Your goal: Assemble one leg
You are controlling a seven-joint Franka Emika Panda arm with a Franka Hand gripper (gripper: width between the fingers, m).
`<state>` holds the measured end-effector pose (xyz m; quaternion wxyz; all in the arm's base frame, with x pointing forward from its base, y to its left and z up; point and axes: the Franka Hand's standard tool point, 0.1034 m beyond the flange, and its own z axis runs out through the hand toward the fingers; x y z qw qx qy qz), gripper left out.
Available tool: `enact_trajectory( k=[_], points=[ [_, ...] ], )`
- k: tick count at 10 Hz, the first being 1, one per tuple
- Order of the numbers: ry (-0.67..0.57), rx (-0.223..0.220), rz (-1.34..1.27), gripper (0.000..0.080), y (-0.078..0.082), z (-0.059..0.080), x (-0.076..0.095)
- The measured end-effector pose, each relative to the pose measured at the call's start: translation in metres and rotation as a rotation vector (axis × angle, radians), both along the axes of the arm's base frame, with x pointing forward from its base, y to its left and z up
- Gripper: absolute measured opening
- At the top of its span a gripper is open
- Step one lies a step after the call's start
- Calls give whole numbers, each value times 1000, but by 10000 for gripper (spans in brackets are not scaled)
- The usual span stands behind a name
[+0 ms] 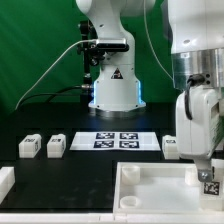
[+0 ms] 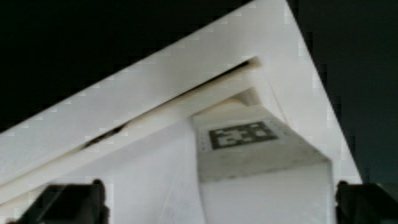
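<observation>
Four legs show in the exterior view. Two stand at 9 o'clock on the surface [image 1: 60, 170], one at 3 o'clock. The fourth leg [image 1: 209, 184] [image 2: 249, 150] stands in the panel's [image 1: 150, 190] [image 2: 160, 110] corner at 4 o'clock, fingers [image 1: 207, 170] [image 2: 71, 200] apart around it.

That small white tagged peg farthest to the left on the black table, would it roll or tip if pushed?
The small white plastic cuboid peg has flat faces, so it would probably slide rather than roll. It looks squat and about as wide as it is tall, so tipping seems unlikely. As small moulded plastic, it is likely stiff and light.
</observation>
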<state>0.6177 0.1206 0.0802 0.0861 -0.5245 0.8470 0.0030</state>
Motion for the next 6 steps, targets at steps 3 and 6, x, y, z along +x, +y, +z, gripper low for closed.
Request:
enact_trajectory(
  k=[3, 6],
  points=[
    [-4, 2, 11, 649, 5, 3, 0],
    [-3, 1, 12, 649, 5, 2, -1]
  ],
)
